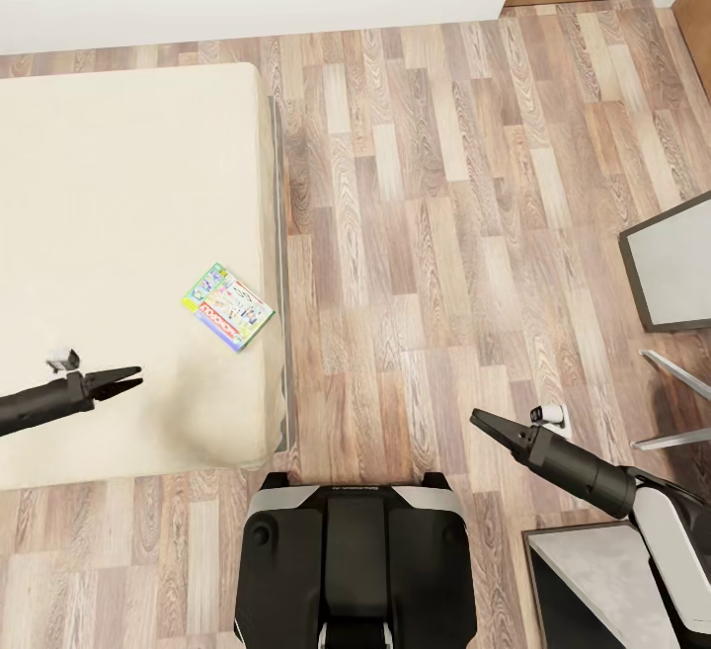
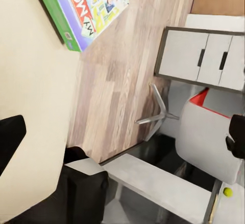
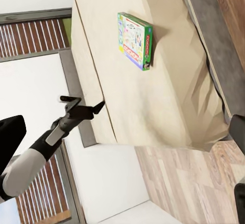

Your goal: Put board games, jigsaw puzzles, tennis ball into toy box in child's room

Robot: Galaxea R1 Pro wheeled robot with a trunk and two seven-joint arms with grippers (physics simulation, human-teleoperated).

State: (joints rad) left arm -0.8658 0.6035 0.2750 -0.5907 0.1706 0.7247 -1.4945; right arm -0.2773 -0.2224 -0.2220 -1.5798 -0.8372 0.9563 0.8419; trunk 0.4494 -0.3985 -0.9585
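Left claw (image 1: 136, 378) slightly parted over the bed (image 1: 118, 185), right claw (image 1: 478, 420) wide open, one board game (image 1: 227, 306) beside.

Board game (image 2: 84, 6) lies flat on the beige bed (image 2: 35, 96) at its edge — wood floor (image 2: 122, 70) beside it, white drawers (image 2: 201, 58) beyond — and a small yellow-green dot, probably the tennis ball (image 2: 227, 192).
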